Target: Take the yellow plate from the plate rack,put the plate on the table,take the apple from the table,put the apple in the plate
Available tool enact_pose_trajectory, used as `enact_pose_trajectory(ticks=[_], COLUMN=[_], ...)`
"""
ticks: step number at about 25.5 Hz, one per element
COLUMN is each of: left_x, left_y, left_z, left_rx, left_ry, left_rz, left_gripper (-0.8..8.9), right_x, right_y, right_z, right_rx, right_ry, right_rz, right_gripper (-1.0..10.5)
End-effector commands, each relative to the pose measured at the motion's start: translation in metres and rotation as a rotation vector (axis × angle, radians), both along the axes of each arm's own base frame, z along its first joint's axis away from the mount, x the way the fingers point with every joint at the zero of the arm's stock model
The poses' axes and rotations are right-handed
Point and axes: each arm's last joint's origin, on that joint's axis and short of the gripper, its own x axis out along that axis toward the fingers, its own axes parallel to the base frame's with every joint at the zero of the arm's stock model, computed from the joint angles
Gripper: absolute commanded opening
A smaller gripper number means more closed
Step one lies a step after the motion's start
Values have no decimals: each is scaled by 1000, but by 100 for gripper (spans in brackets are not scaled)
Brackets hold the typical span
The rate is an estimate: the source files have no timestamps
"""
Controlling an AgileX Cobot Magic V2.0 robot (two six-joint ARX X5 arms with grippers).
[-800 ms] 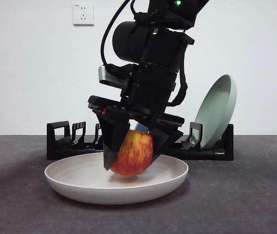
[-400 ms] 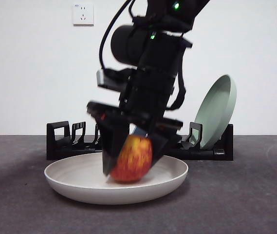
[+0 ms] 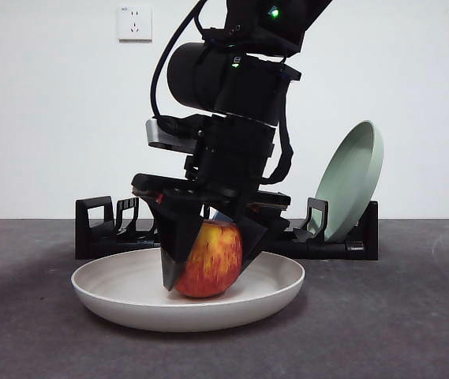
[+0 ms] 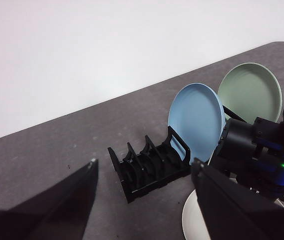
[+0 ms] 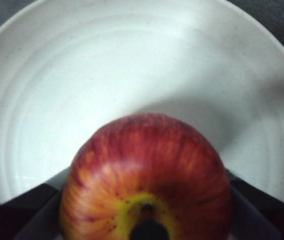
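My right gripper [image 3: 207,268] comes down from above, shut on the red and yellow apple [image 3: 210,259]. It holds the apple low inside the cream plate [image 3: 114,288], which lies flat on the dark grey table [image 3: 398,332]. The apple's underside looks to be at the plate's floor. The right wrist view shows the apple [image 5: 146,170] between my jaws over the plate [image 5: 107,75]. The black plate rack [image 3: 106,229] stands behind. My left gripper [image 4: 144,162] is open and empty, high above the rack [image 4: 146,170].
A pale green plate [image 3: 354,181] leans in the rack's right end. The left wrist view shows a blue plate [image 4: 196,120] standing in the rack next to the green plate [image 4: 251,92]. A white wall with two sockets stands behind.
My right gripper has moved down and slightly left with the apple, from just above the plate's floor to down in the plate. The plate and rack have not moved.
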Motion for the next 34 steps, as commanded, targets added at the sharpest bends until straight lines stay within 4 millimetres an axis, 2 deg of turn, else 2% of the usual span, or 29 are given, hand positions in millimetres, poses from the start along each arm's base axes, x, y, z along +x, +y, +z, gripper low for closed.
enact_pose_trajectory(ticks=[1,5,8,14,21,23,27,28,29,34], left_x=[0,0,2,10,26,31,41,44,47,70], left_y=[0,0,-3,-18,-48,-55,-63,-64,-65,-54], left_z=[-1,-1,-1,0,-1,-2,-7,-8,-9,-17], left_rx=[-6,-6,1,-2,128,177,220,224,226,214], left_ry=[2,2,5,-5,-49,-60,-39,-30,-19,74], left_rz=[2,2,3,-1,-47,-65,-147,-158,-163,-208], left_gripper=[314,314,314,313,309,285,71,30,-7,-13], right_x=[-3,-5,-7,-19,-45,-53,-72,-77,-82,-106], right_y=[2,0,-3,-18,-57,-72,-104,-112,-120,-173], right_z=[-10,2,21,78,156,174,207,213,219,242], right_rx=[-23,-7,30,139,244,273,311,317,323,312], right_ry=[28,12,-25,-141,-339,-382,-471,-490,-508,-567], right_rz=[10,9,8,8,37,30,17,13,3,-111], right_gripper=[540,537,536,534,518,421,110,64,30,-6])
